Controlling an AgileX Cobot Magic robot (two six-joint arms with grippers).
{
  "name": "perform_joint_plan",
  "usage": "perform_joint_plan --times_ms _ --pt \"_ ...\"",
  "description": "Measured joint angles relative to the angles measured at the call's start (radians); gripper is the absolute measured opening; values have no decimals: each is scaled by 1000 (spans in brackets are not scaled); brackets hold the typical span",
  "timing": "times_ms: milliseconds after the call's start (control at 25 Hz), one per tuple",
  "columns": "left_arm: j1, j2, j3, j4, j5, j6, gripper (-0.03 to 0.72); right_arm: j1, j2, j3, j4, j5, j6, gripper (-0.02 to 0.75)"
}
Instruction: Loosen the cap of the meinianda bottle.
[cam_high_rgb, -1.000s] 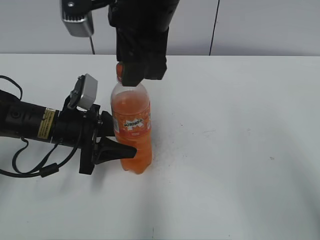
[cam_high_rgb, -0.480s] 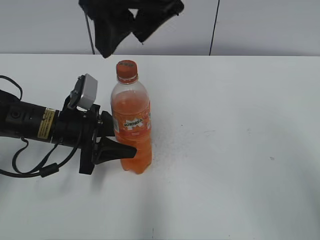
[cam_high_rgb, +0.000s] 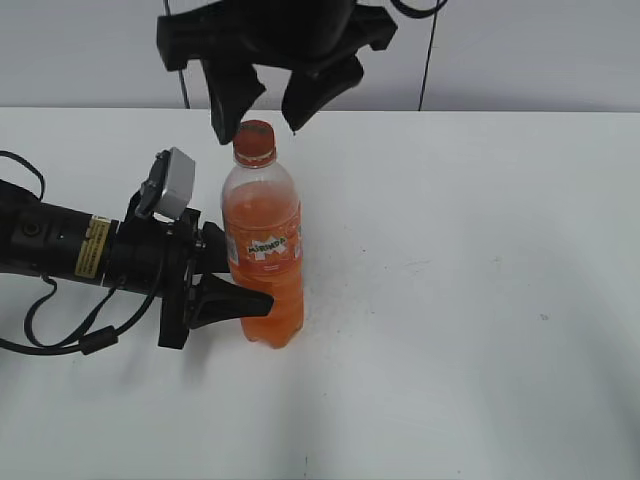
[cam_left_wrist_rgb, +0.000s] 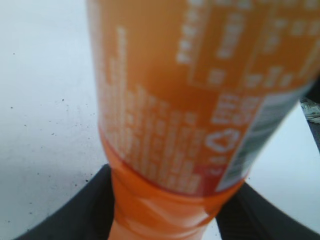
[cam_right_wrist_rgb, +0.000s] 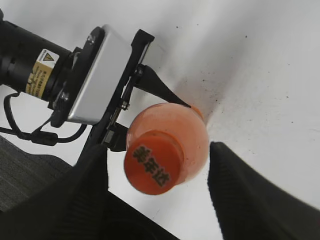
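The meinianda bottle (cam_high_rgb: 264, 250) stands upright on the white table, full of orange drink, with an orange label. Its orange cap (cam_high_rgb: 254, 142) sits on the neck and shows from above in the right wrist view (cam_right_wrist_rgb: 153, 162). My left gripper (cam_high_rgb: 228, 285) reaches in from the left and is shut on the bottle's lower body (cam_left_wrist_rgb: 200, 100). My right gripper (cam_high_rgb: 262, 110) hangs open just above the cap, one finger on each side (cam_right_wrist_rgb: 157, 195), touching nothing.
The white table (cam_high_rgb: 480, 300) runs to a pale wall at the back. The left arm with its wrist camera (cam_high_rgb: 172, 184) lies across the table's left side. A dark cable (cam_high_rgb: 70, 335) loops beside that arm.
My right gripper let go of the cap, rose and opened, then came back down a little and now hangs open just above it. The bottle and left gripper have not moved.
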Motion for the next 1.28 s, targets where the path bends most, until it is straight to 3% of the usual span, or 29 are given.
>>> perform_joint_plan --times_ms 320,520,760,880,1080,1160,1280 --pt "0 0 0 0 0 0 366 0 23 0 2 0 0 433" --pt "0 0 0 -1 0 0 366 0 30 0 5 -2 -9 275" --pt "0 0 0 -2 1 -2 366 0 32 0 8 -7 -117 276" --pt "0 0 0 -1 0 -2 366 0 33 0 16 -7 -346 276" --pt "0 0 0 0 0 -2 366 0 34 0 15 -3 -1082 276" --pt "0 0 0 0 0 -2 366 0 34 0 15 1 -1295 276" --pt "0 0 0 2 0 0 366 0 34 -1 26 4 -1433 276"
